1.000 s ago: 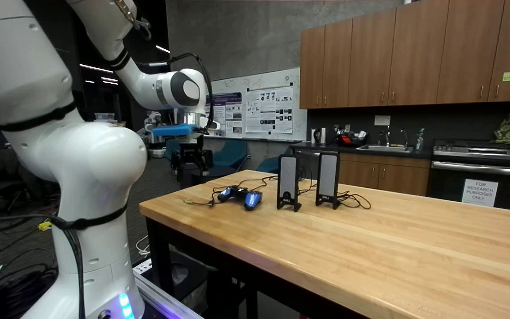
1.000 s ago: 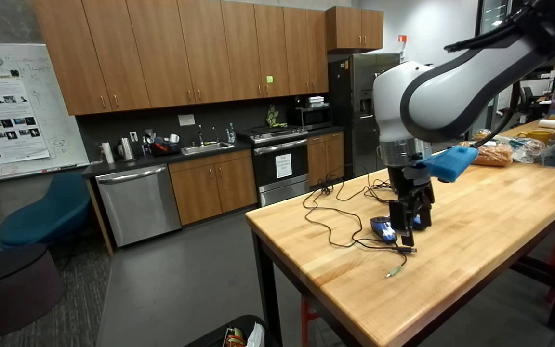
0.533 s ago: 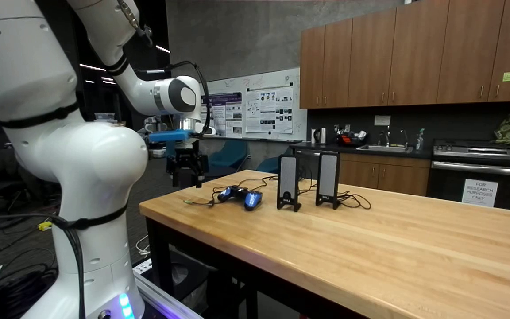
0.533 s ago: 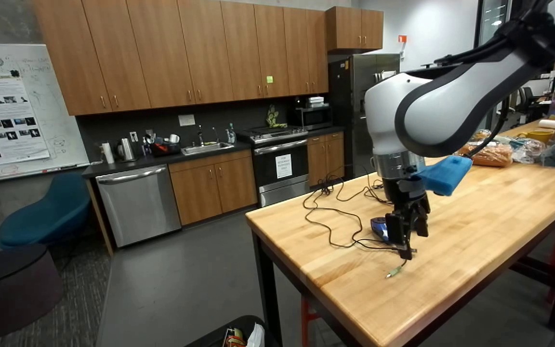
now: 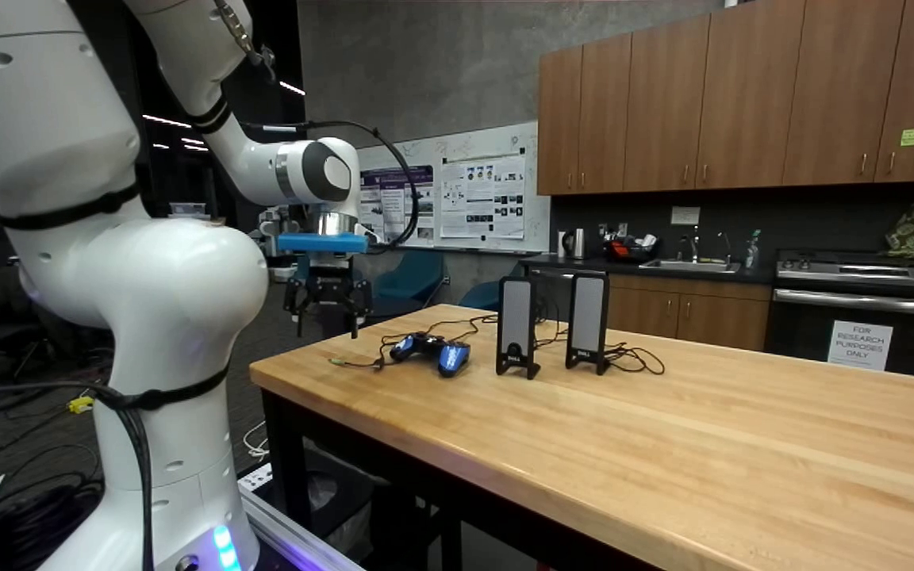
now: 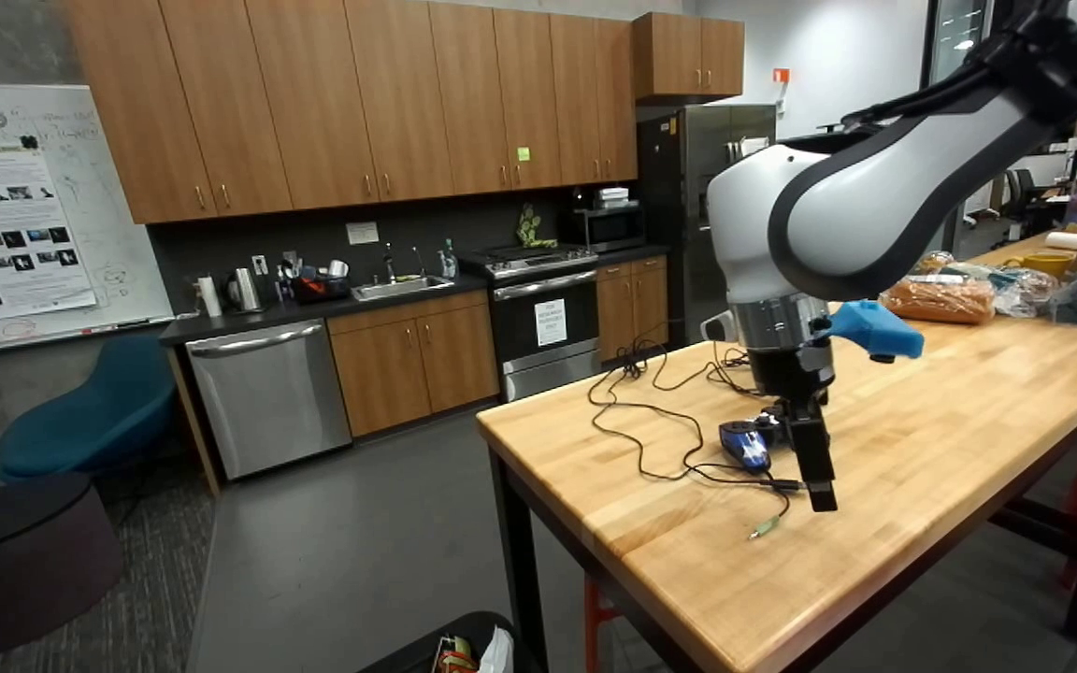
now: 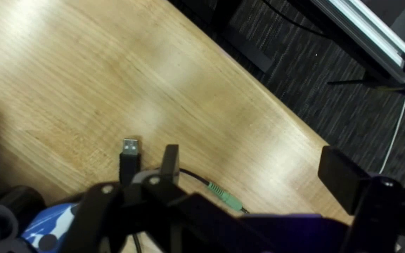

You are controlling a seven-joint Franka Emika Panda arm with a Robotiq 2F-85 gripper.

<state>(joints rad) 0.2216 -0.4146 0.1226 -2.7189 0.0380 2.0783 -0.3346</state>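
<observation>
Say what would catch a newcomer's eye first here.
Probably the big glossy white robot arm at the left of an exterior view, its black end effector open above the pale wooden table. On its top, two slim grey and black speakers stand right of a blue and black game controller.

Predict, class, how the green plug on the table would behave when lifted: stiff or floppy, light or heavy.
The green plug is probably stiff, judging by its straight body. Its thin black cable lies in a curve, so it would likely droop. The plug's slimness suggests little weight.
</observation>
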